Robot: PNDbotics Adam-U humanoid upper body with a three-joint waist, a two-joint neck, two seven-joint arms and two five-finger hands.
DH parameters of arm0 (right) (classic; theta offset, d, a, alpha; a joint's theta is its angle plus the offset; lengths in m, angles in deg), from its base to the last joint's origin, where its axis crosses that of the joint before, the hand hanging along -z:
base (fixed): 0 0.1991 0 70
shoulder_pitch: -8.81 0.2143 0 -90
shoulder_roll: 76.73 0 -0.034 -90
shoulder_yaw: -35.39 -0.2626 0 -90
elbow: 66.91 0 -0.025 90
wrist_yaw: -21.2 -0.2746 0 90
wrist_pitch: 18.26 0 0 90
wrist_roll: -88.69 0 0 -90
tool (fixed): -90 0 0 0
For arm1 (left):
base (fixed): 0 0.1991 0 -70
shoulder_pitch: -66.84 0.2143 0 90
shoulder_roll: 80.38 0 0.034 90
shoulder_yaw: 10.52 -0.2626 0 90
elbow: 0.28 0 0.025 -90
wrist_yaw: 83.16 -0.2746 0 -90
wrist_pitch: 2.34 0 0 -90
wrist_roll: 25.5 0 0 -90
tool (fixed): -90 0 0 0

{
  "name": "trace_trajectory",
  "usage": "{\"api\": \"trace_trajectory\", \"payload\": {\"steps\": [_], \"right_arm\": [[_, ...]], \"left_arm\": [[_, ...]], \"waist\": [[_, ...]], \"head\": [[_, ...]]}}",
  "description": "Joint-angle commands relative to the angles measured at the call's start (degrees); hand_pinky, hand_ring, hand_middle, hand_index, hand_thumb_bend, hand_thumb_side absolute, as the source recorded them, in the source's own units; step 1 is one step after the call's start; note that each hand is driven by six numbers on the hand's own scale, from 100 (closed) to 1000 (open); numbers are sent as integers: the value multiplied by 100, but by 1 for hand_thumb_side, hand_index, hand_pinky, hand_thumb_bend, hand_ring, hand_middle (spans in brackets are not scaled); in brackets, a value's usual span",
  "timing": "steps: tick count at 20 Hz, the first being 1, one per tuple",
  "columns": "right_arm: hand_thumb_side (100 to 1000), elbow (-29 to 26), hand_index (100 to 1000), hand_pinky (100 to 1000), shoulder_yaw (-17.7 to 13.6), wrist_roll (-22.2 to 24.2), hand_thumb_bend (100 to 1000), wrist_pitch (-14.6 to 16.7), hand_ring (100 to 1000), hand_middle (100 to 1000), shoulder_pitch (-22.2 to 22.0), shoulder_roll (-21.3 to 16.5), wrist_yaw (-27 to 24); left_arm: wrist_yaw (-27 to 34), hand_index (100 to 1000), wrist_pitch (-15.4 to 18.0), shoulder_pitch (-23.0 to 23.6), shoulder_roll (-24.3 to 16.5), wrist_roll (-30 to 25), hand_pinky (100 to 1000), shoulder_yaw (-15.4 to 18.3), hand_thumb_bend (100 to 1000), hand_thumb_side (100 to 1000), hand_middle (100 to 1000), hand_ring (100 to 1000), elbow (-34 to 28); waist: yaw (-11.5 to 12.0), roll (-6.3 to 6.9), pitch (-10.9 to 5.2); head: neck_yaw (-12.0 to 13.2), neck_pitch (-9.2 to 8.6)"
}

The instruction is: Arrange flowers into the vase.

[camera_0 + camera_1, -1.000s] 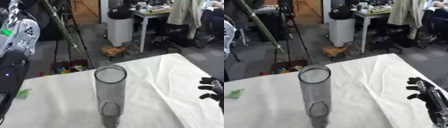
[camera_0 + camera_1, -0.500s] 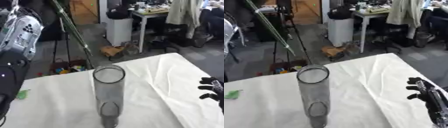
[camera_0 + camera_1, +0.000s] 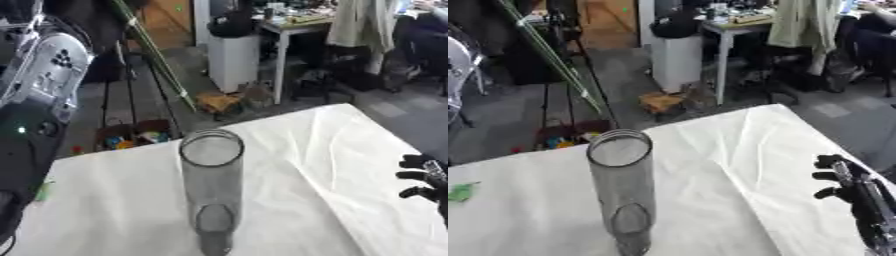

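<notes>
— Standing upright at the lower middle of the frame, a clear glass vase [image 3: 211, 185] is seen on the desk [image 3: 324, 150], which is covered by a white cloth. Is anything held in it?

— Nothing can be made out inside; its round rim is open to the camera. A long green stem [image 3: 156, 52] is seen slanting across the upper left of the frame, above and to the left of the vase, its tip close above the rim's left side.

— By what is the stem held?

— That cannot be told. The left arm [image 3: 35, 95] fills the left edge of the frame, grey and black, but its hand is not shown in either view.

— And the right hand?

— The right hand [image 3: 852, 187] is seen at the lower right edge, resting over the cloth with its fingers spread apart and nothing between them. A small green scrap [image 3: 460, 191] lies on the cloth at the left edge, well apart from the vase.
</notes>
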Motion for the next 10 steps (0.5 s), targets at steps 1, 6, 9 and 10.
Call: {"api": "trace_trajectory", "payload": {"steps": [1, 6, 9, 10], "right_arm": [[840, -31, 779, 484, -42, 9, 100, 6, 705, 697, 81, -150, -7], [840, -24, 779, 483, -55, 0, 100, 8, 705, 697, 71, -148, -15], [840, -21, 779, 483, -56, 0, 100, 8, 705, 697, 74, -144, -17], [840, -20, 779, 483, -56, 1, 100, 8, 705, 697, 74, -142, -17]], "left_arm": [[-46, 104, 18, -122, -30, -86, 100, 35, 303, 100, 100, 100, -20], [-63, 105, -59, -94, -23, -131, 100, -24, 309, 100, 100, 100, -42], [-83, 105, -142, -75, -31, -138, 100, -65, 312, 100, 100, 100, -59], [-89, 105, -166, -70, -33, -139, 100, -75, 314, 100, 100, 100, -61]], "waist": [[-23, -19, -83], [-29, -8, -78], [-9, 1, -81], [-4, 2, -81]], "head": [[-20, 26], [-43, 59], [-54, 75], [-59, 78]]}}
